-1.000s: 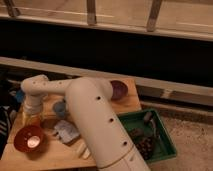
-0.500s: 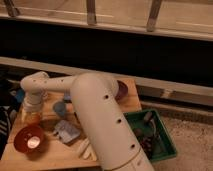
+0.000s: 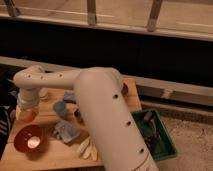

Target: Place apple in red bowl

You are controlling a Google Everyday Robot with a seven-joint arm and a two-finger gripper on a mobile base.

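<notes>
My white arm sweeps from the bottom centre up and left to its wrist over the table's left side. The gripper (image 3: 25, 111) hangs beneath the wrist, shut on the apple (image 3: 24, 116), a small yellow-orange fruit that is partly covered by the wrist. The red bowl (image 3: 20, 137), glossy and round, stands on the wooden table just below and slightly right of the apple, with a bright spot inside it. The apple is above the bowl's far left rim, outside the bowl.
A blue cup (image 3: 60, 108) and a grey-blue crumpled cloth (image 3: 66, 131) lie right of the bowl. Pale yellow banana-like pieces (image 3: 86, 148) sit near the table's front edge. A maroon bowl (image 3: 124, 89) peeks out behind the arm. A green bin (image 3: 167, 150) stands at the right.
The thick arm link has swung nearer and rightward, uncovering more of the table's middle. The wrist with the apple has drifted slightly left, staying beside the red bowl.
</notes>
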